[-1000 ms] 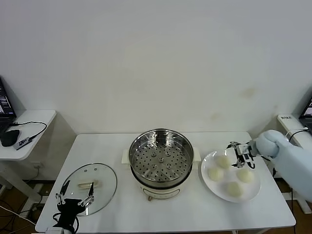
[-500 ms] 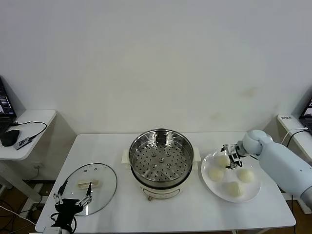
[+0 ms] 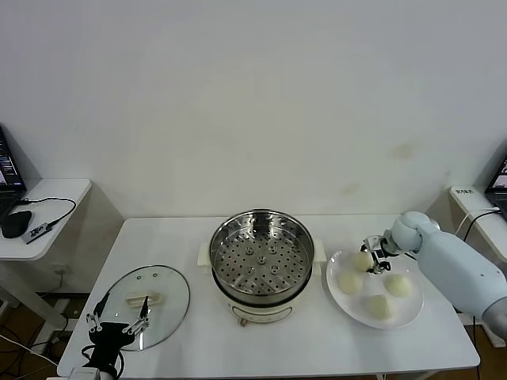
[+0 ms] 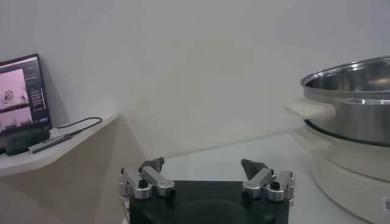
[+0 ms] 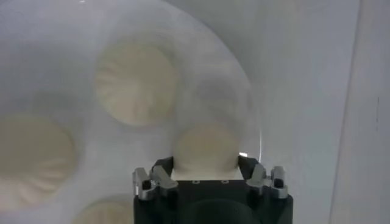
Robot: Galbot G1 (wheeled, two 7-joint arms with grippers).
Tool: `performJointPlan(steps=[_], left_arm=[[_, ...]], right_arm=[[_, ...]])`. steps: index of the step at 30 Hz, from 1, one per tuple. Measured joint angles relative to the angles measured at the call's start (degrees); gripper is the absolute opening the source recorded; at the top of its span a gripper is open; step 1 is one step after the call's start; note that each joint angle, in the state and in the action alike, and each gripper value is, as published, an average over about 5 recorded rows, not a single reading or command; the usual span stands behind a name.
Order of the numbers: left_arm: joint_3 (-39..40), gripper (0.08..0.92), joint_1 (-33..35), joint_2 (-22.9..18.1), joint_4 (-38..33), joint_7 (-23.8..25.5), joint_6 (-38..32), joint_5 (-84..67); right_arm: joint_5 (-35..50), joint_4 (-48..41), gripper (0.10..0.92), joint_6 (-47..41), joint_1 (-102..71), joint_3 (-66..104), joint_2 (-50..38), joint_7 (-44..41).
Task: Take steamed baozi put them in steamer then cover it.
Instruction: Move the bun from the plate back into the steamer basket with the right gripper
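Note:
Four cream-white baozi lie on a white plate [image 3: 412, 307] at the right: the far one [image 3: 361, 261], one near the steamer [image 3: 349, 281], one on the right [image 3: 398, 284] and the nearest one [image 3: 379, 305]. My right gripper [image 3: 374, 255] is open and low over the plate, its fingers on either side of the far baozi [image 5: 206, 149]. The right wrist view [image 5: 204, 173] shows that bun filling the gap between the fingers. The steel steamer [image 3: 262, 253] stands empty in its cream pot base at the table's middle. My left gripper [image 3: 119, 324] is open and parked by the glass lid.
The round glass lid [image 3: 146, 305] lies flat on the table's front left. The steamer's rim and handle show in the left wrist view [image 4: 359, 97]. A side table with a laptop and mouse [image 3: 16, 224] stands to the left.
My right gripper has come down over the far baozi, and now straddles it. The left gripper has barely shifted.

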Motion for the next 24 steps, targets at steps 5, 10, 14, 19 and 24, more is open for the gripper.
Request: performJointPlan(steps=[5, 10, 14, 19, 24], left_arm=[[0.06, 0.823, -0.06, 0.01, -0.09, 0.0, 0.02, -0.01], [0.07, 0.823, 0.06, 0.27, -0.46, 0.0, 0.1, -0.09], [0.07, 0.823, 0.11, 0.52, -0.8, 0.0, 0.15, -0.13], [0.39, 0.823, -0.08, 0.75, -1.04, -0.02, 0.24, -0.13], [0.86, 0.823, -0.35, 1.11, -1.43, -0.03, 0.25, -0.15]], right_arm=[[0.44, 0.22, 0.612, -0.03, 0.49, -0.62, -0.36, -0.55], [1.66, 1.42, 0.611, -0.45, 1.48, -1.59, -1.4, -1.27], [3.53, 3.5, 0.611, -1.07, 2.82, -2.75, -3.02, -1.74], [6.77, 7.37, 0.611, -2.03, 5.36, -4.89, -6.17, -2.12], [10.83, 11.67, 0.611, -3.11, 9.95, -8.37, -9.46, -2.08]])
